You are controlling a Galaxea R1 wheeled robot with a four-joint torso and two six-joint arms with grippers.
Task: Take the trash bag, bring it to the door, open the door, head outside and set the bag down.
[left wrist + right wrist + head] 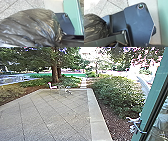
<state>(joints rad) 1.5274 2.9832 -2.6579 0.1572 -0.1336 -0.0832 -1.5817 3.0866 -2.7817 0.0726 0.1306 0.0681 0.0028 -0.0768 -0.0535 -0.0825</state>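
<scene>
"Where do we have the trash bag [31,23]?"

"Large in our left wrist view, dark and glossy, its film creased and drawn together towards a gathered part near the black bar [73,41]. Part of it lies across our view of our own dark plate [65,23]. Our right wrist view catches its rumpled side too."

"Do we have it gripped?"

"We cannot tell how our left gripper or our right gripper stands, or whether the bag hangs or rests on something."

"And around us?"

"Paving [52,114] with slanting joints spreads ahead, with a pale concrete strip [96,119] along its right edge. Beyond the strip we see brown ground cover [113,122] and a broad leafy shrub [117,92]."

"On our right?"

"A green frame [152,97] with glass [162,118] beyond it. A pale fitting [136,124] shows at the frame's edge, too blurred for us to name."

"Farther out?"

"A tree trunk [55,73] rises behind the paving. Near the far edge stands a small pale chair-like thing [52,86], and a narrow path [83,83] runs on between the plants."
</scene>
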